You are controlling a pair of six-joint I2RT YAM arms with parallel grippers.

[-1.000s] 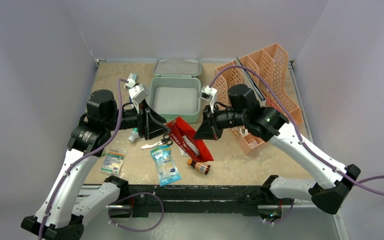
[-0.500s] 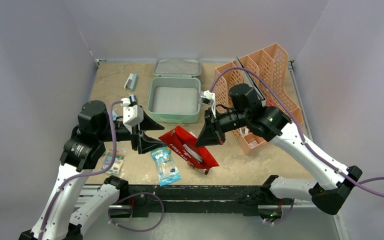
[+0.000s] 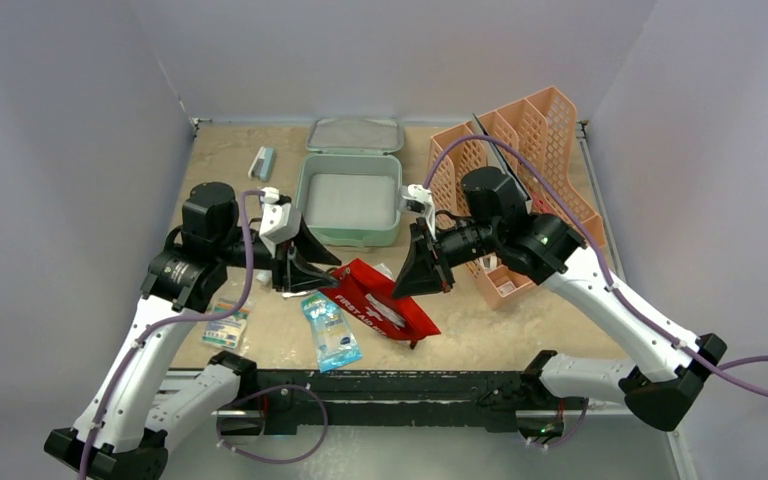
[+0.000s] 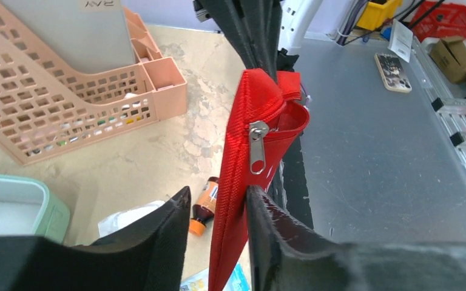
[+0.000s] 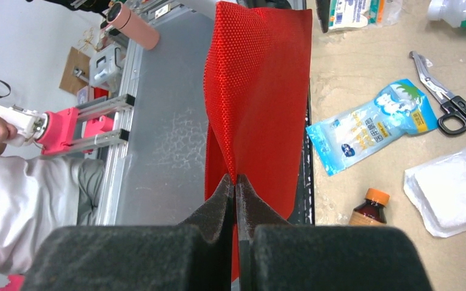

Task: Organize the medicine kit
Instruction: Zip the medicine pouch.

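Right arm [image 3: 600,290] bent, end effector [image 3: 397,291] on pouch [image 3: 385,308]

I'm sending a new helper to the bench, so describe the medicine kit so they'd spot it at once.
At the far middle of the tan table, just left of the peach mesh rack, sits the medicine kit. It is a square mint-green box with rounded corners, open, its lid flat behind it. The red pouch nearer the front is soft fabric, not a box.
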